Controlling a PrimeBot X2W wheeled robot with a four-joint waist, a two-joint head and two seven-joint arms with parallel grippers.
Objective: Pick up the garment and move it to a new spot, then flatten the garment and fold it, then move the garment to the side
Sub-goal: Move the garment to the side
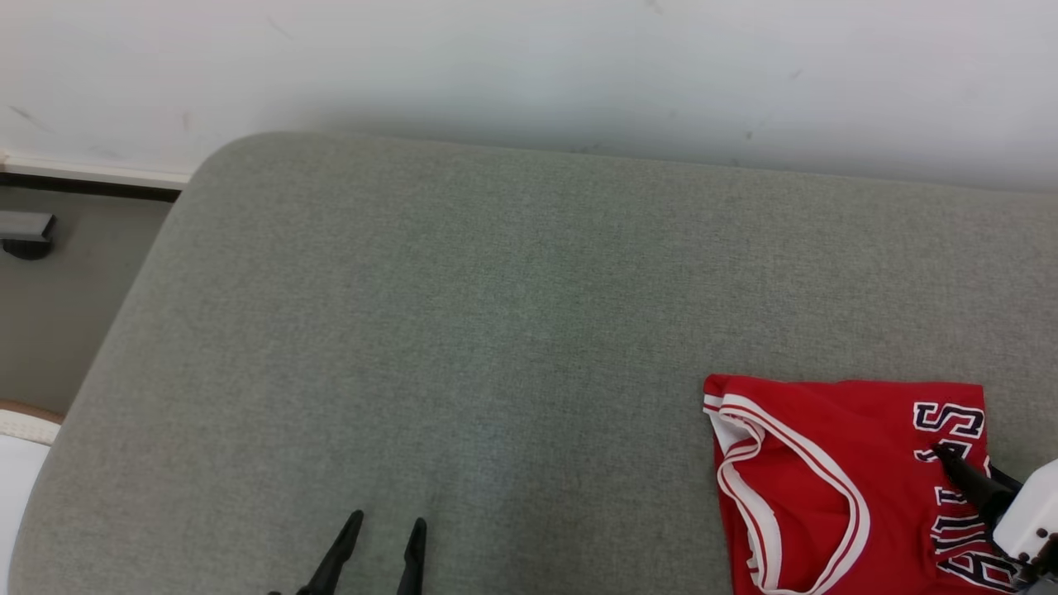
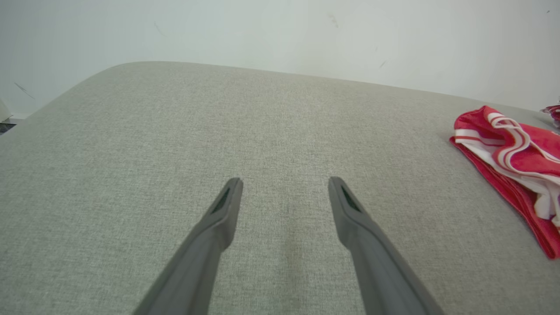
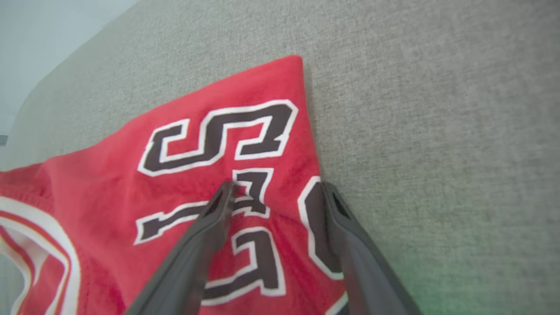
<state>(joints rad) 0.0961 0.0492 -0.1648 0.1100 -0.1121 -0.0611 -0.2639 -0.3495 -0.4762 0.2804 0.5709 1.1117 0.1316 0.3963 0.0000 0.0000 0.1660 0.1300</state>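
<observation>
The garment (image 1: 826, 463) is a red sleeveless jersey with white trim and dark lettering, lying folded at the lower right of the grey cushioned surface (image 1: 496, 330). My right gripper (image 3: 275, 186) hovers open over the jersey's (image 3: 131, 183) lettered right edge, the edge between its fingers. In the head view one dark finger of the right gripper (image 1: 959, 467) shows over the lettering. My left gripper (image 1: 388, 522) stands open over bare cushion at the lower middle, well left of the jersey. In the left wrist view its open fingers (image 2: 284, 180) point across bare fabric, with the jersey (image 2: 512, 162) at the right edge.
A pale wall (image 1: 529, 66) runs behind the cushion. The cushion's rounded left edge (image 1: 140, 273) drops to a grey floor with a dark baseboard (image 1: 83, 186). A white object (image 1: 12, 487) sits at the lower left corner.
</observation>
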